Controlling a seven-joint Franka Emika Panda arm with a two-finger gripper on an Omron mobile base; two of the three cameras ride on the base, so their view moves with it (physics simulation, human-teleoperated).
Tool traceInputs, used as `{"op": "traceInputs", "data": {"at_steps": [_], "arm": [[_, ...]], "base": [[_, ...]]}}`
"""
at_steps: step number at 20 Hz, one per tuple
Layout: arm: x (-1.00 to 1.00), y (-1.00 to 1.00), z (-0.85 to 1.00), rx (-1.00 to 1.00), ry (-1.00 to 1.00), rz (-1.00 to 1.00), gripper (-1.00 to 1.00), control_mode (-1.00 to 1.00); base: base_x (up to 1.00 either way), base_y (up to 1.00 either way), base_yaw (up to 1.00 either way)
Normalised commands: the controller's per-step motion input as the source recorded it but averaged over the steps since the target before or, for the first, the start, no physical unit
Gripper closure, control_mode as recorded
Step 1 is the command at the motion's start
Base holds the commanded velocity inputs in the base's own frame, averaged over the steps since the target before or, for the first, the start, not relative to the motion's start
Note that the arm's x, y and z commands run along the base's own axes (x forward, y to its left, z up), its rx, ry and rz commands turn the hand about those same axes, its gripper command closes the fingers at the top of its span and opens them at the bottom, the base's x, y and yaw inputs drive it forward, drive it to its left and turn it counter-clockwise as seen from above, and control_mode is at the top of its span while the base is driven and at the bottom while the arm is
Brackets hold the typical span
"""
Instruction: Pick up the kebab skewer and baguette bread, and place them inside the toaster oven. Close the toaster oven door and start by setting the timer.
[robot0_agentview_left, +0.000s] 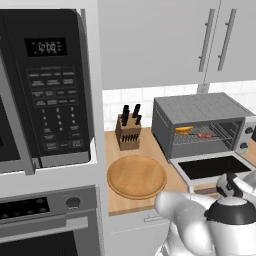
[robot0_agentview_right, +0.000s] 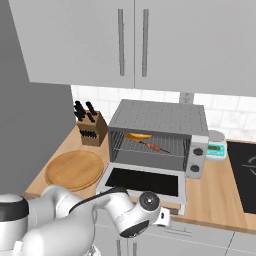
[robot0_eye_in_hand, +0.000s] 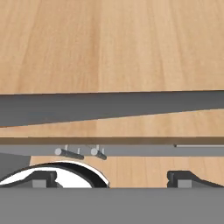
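Observation:
The grey toaster oven (robot0_agentview_left: 200, 107) (robot0_agentview_right: 160, 117) stands on the wooden counter with its door (robot0_agentview_left: 215, 167) (robot0_agentview_right: 142, 181) dropped flat toward me. On the wire rack inside lie the golden baguette bread (robot0_agentview_left: 184, 129) (robot0_agentview_right: 138, 136) at the left and the kebab skewer (robot0_agentview_left: 205, 134) (robot0_agentview_right: 154, 146) to its right. My arm reaches low in front of the counter edge, its hand just below the door's front edge. In the hand view my gripper (robot0_eye_in_hand: 116, 179) is open, its dark tips far apart with nothing between them. A long grey bar (robot0_eye_in_hand: 109, 107) crosses that view in front of wood grain.
A round wooden board (robot0_agentview_left: 136, 176) (robot0_agentview_right: 74, 169) lies left of the door, with a knife block (robot0_agentview_left: 128, 131) (robot0_agentview_right: 91, 127) behind it. The black microwave (robot0_agentview_left: 50, 85) fills the left wall. Right of the oven are a small scale (robot0_agentview_right: 216, 147) and a dark cooktop (robot0_agentview_right: 245, 175).

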Motion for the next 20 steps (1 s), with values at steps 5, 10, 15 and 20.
{"op": "traceInputs", "data": {"at_steps": [5,10,15,20], "arm": [[0.97,0.16,0.55,0.03,0.00,0.00,-1.00,-1.00],[1.00,0.18,0.61,0.00,0.04,0.00,-1.00,-1.00],[1.00,0.23,0.47,0.00,0.01,0.00,-1.00,-1.00],[1.00,0.26,0.25,0.00,0.00,0.00,-1.00,-1.00]], "base": [[0.00,0.00,0.00],[0.00,0.00,0.00],[0.00,0.00,0.00],[0.00,0.00,0.00]]}}
